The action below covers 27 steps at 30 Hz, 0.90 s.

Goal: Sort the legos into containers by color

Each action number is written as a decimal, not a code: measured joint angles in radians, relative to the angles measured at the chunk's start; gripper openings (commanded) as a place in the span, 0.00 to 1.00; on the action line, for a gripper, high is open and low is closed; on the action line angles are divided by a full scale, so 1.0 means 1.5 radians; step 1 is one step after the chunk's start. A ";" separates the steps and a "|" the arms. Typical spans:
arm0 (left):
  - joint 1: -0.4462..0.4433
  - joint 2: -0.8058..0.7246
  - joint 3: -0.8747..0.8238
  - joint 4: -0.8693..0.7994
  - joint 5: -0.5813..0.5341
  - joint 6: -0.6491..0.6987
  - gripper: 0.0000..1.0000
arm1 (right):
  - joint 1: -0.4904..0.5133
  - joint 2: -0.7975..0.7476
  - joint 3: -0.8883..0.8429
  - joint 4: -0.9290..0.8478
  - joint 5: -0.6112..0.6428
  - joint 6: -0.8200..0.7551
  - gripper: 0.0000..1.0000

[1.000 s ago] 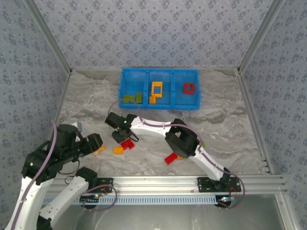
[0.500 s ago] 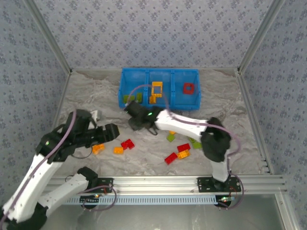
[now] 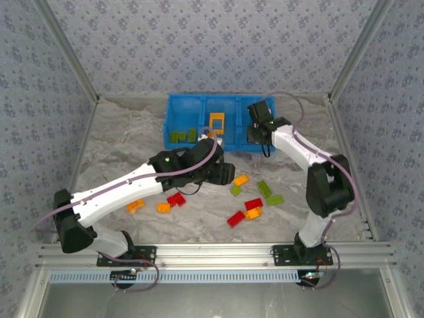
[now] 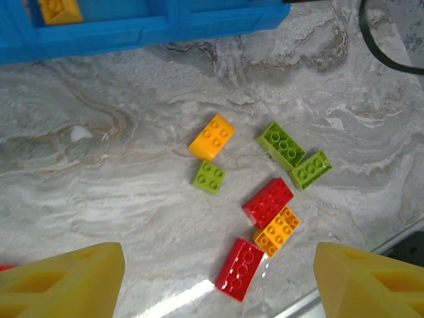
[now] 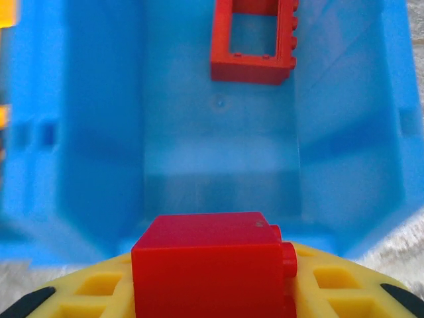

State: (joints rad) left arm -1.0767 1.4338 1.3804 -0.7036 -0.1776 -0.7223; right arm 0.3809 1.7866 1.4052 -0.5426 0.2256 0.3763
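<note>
table (image 3: 119, 146), left area: a loose orange brick (image 3: 135, 206), a second orange brick (image 3: 163, 207) and a red brick pair (image 3: 176, 199) lie near one another on the marbled surface.

left gripper (image 3: 224, 173): hangs over the table in front of the tray, between the left group and the centre cluster. in the left wrist view its yellow fingers (image 4: 66, 278) stand wide apart at the lower corners. state: released, nothing between them.

blue tray (image 3: 199, 98): set at the far side of the table, three compartments side by side.
- left compartment: green bricks (image 3: 182, 136).
- middle compartment: an orange-yellow frame (image 3: 216, 122).
- right compartment: a red frame (image 5: 254, 41) at its far end.

centre cluster, on the table under the left wrist camera: an orange flat brick (image 4: 212, 136) just beside a small green brick (image 4: 209, 177); a long green brick (image 4: 281, 145) close to a short green brick (image 4: 311, 169); a red flat brick (image 4: 267, 201) against an orange studded brick (image 4: 276, 230); a lower red brick (image 4: 240, 269) nearest the table's front edge.

right gripper (image 3: 260, 130): positioned over the right compartment. state: clamped on a held red brick (image 5: 212, 265), which sits between the yellow pads (image 5: 331, 285) above the compartment's near end, well apart from the red frame.
</note>
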 measured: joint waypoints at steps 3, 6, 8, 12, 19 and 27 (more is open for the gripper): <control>-0.002 0.004 0.000 0.015 -0.010 0.000 0.76 | -0.026 0.080 0.079 0.001 -0.020 -0.004 0.37; -0.002 0.004 0.000 0.028 -0.024 0.000 0.76 | -0.045 0.150 0.163 0.002 -0.045 -0.008 0.38; -0.003 0.003 0.000 0.040 -0.036 0.000 0.76 | -0.055 0.194 0.219 0.002 -0.064 -0.013 0.39; -0.014 0.002 -0.001 0.071 -0.067 0.009 0.77 | -0.074 0.258 0.300 0.001 -0.105 -0.016 0.40; -0.066 0.047 0.047 0.115 -0.127 0.066 0.77 | -0.105 0.316 0.365 -0.006 -0.168 -0.014 0.40; -0.105 0.189 0.195 0.102 -0.188 0.133 0.78 | -0.110 0.358 0.428 -0.012 -0.204 -0.009 0.47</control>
State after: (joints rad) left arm -1.2335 1.7180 1.6726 -0.5507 -0.4603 -0.5232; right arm 0.2157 2.3241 2.0464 -0.5613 -0.0803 0.3630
